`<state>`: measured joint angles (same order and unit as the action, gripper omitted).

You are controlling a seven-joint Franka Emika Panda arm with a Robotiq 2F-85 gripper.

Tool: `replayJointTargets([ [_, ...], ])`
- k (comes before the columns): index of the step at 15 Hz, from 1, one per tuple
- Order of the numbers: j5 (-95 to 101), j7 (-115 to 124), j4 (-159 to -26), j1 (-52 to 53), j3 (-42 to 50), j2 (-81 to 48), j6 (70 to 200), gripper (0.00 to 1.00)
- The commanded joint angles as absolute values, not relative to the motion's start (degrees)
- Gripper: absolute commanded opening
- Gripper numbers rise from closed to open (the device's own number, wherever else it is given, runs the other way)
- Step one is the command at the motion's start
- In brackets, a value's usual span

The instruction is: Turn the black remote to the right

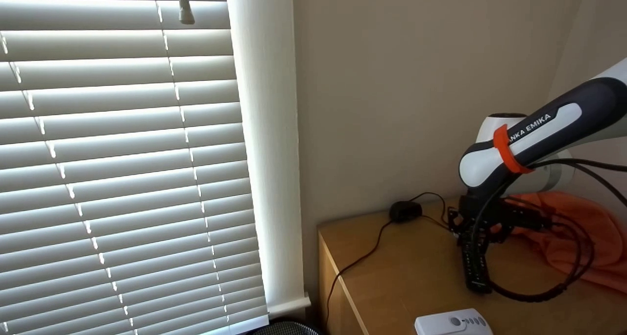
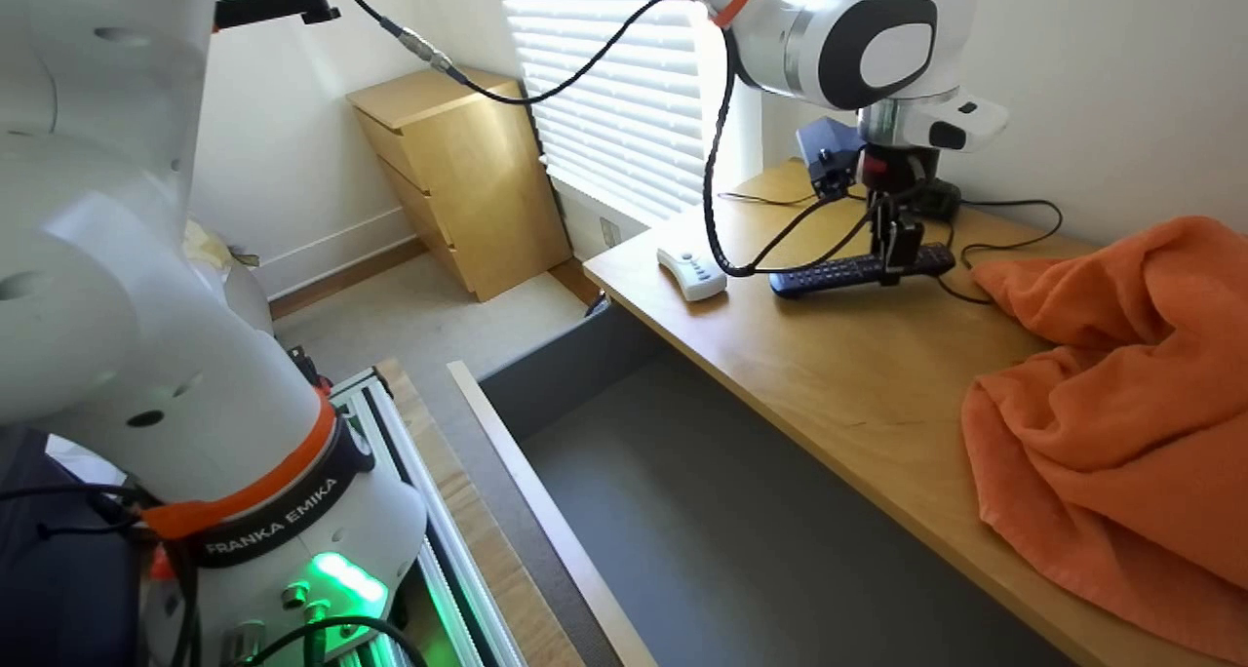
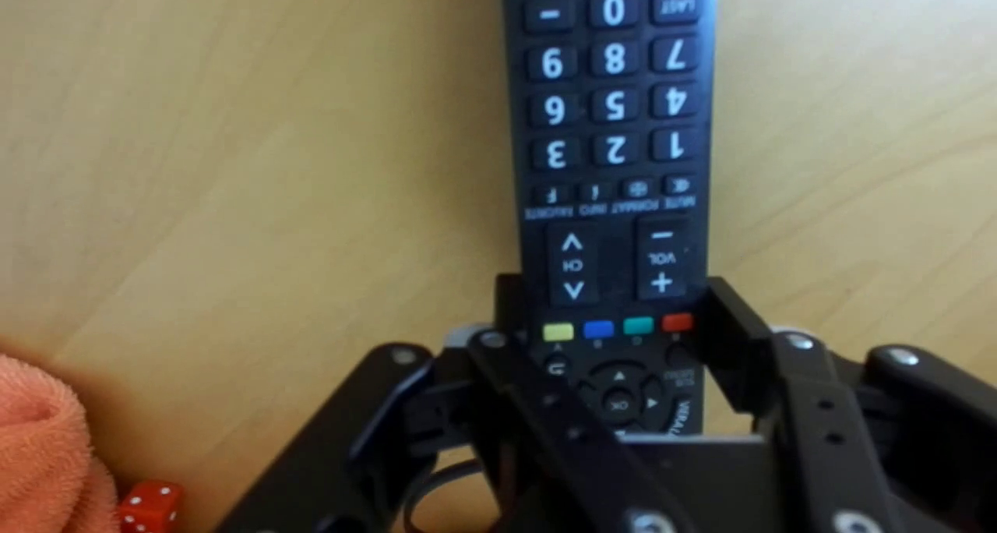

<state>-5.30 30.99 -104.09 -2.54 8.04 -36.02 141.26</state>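
The gripper held the black remote, its jaws narrowed against both long edges, level with the 4 coloured buttons in the wrist view. The remote was at or just above the wooden tabletop; I could not tell whether its underside touched the wood. The grip sat off centre: the longer free end pointed toward the white device, and the shorter end was just beside the thin black cable.

The step in hand was, I judged, the turn itself. Done well, it called for a slight lift to avoid dragging, then a slow twist about the upright axis. The longer end would sweep the wider arc, so it needed the most watching. There were 2 likely snags: the thin cable, which might catch under the short end, and the thick hanging cable, which dipped near the long end. Whose right was meant, the sentence left unsaid; that was worth settling first. A level set-down and an even release would then keep the new angle.
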Motion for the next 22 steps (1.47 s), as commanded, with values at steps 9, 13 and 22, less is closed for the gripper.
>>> replayJointTargets([
  [9,-8.9,61.5,-96.2,-0.9,11.8,-40.5,129.6,0.32],
  [13,-12.4,66.7,-95.2,-3.2,10.3,-40.9,128.3,0.32],
  [22,-13.3,68.3,-95.5,-4.0,9.9,-39.8,128.1,1.00],
])
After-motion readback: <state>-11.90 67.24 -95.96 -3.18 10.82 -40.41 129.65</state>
